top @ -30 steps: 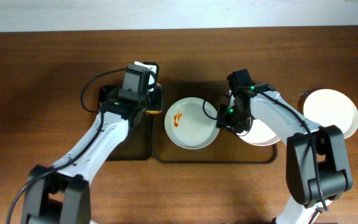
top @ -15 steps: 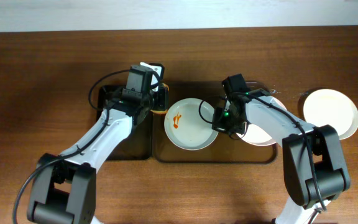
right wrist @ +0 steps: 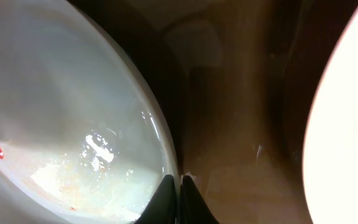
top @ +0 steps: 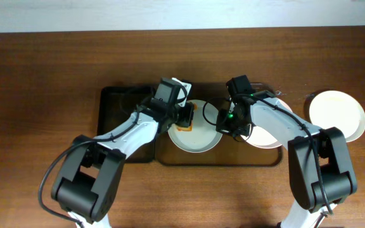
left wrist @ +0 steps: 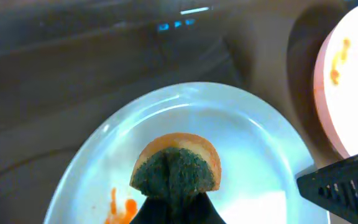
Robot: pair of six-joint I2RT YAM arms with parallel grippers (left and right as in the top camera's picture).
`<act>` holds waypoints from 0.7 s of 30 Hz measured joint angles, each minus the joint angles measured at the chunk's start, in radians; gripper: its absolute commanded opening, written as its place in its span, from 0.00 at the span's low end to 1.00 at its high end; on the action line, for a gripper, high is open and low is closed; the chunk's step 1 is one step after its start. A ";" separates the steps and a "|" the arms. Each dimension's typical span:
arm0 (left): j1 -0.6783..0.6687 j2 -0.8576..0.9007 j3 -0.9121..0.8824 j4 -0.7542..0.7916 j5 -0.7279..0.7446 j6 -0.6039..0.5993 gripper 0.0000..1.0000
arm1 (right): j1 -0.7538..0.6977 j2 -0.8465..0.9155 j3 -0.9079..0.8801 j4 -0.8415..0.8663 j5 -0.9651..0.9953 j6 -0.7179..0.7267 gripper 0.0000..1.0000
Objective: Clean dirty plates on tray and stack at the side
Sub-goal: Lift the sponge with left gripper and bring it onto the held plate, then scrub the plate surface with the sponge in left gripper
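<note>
Left end effector was clamped on the orange-and-green sponge, held over the dirty plate, apparently ready to scrub toward the red smear. Right end effector was pinched narrow on that plate's right rim, likely steadying it on the tray. Farther right, a clean plate lay on the tabletop. A second earlier, the sponge had hung over the black tray, off the plate.

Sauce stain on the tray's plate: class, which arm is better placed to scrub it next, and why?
Left. The left gripper holds the sponge over the plate, close to the stain. The right gripper is shut on the plate's rim, probably steadying it, and carries no sponge.
</note>
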 measured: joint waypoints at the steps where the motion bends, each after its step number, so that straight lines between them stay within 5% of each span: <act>1: -0.005 0.001 0.000 0.000 0.000 0.000 0.00 | 0.000 0.000 0.000 0.000 0.000 0.000 0.04; 4: -0.023 0.001 0.000 -0.021 0.000 0.000 0.07 | 0.000 0.000 0.000 0.000 0.000 0.001 0.04; 6: -0.024 0.001 0.001 -0.070 0.000 -0.007 0.43 | 0.000 0.000 0.000 0.000 0.000 0.000 0.04; 9: -0.024 0.001 0.001 -0.075 0.000 -0.014 0.58 | 0.000 0.000 0.000 0.000 0.000 0.000 0.04; 11: -0.024 0.001 0.001 -0.075 0.000 -0.018 0.55 | 0.000 0.000 0.000 0.000 0.000 0.000 0.04; 13: -0.024 0.001 0.001 -0.075 0.000 -0.018 0.42 | 0.000 0.000 0.000 0.000 0.000 0.000 0.04; 16: -0.024 0.001 0.001 -0.081 0.000 -0.018 0.51 | 0.000 0.000 0.000 0.000 0.000 0.000 0.04; 18: -0.024 0.001 0.001 -0.121 0.001 -0.018 0.48 | 0.000 0.000 0.000 -0.001 0.000 0.000 0.04; 20: -0.024 0.001 0.002 -0.160 0.000 -0.018 0.30 | 0.000 0.000 0.000 -0.001 0.000 0.000 0.04; 21: -0.024 0.001 0.004 -0.188 -0.001 -0.016 0.11 | 0.000 0.000 0.000 -0.001 0.000 0.000 0.04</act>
